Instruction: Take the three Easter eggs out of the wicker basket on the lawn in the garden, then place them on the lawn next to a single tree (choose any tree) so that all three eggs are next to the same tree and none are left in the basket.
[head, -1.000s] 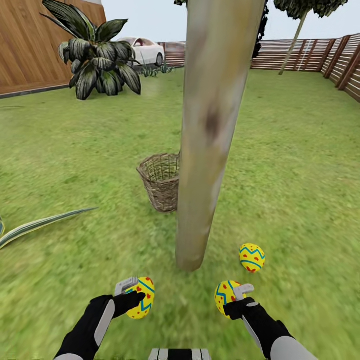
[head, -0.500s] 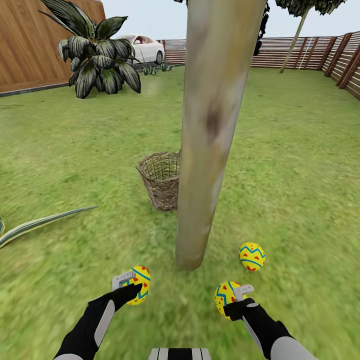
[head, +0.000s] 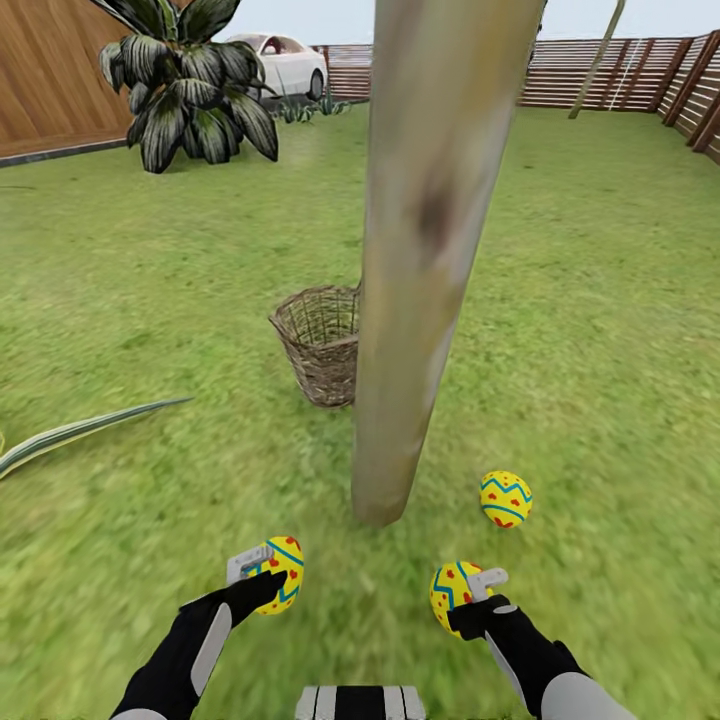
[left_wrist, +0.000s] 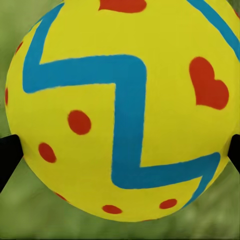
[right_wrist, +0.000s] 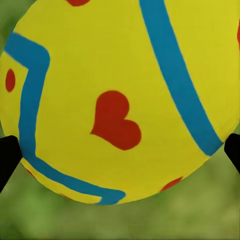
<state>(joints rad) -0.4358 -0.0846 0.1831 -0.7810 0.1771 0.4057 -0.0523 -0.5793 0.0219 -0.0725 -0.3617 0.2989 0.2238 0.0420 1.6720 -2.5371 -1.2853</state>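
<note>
- Left tool (head: 262, 572): pinches an Easter egg (head: 279, 573) between its two fingers, low over the lawn (head: 150, 300) on the near left side of the tree trunk (head: 420, 260).
- In the left wrist view, the left-hand egg (left_wrist: 120, 110) sits between two dark fingertips (left_wrist: 7, 155) touching its sides; blurred grass lies behind it.
- Right tool (head: 470, 590): pinches a second Easter egg (head: 452, 596) in the same manner, low over the grass on the near right side of the trunk.
- In the right wrist view, the right-hand egg (right_wrist: 120, 100) is flanked by dark fingertips (right_wrist: 7, 155) at both sides.
- Third Easter egg (head: 505, 498): lies free on the lawn, just beside the foot of the trunk on its right, apart from both tools.
- Wicker basket (head: 318, 345): stands upright on the lawn beyond the trunk, which partly hides it. No egg is visible in the part of its interior that shows.
- Background: a broad-leaved plant (head: 185, 90), a white car (head: 280, 62) and a slat fence (head: 620, 72) at the far edge of the garden.
- A striped leaf (head: 80, 432) reaches in over the grass from the left.
</note>
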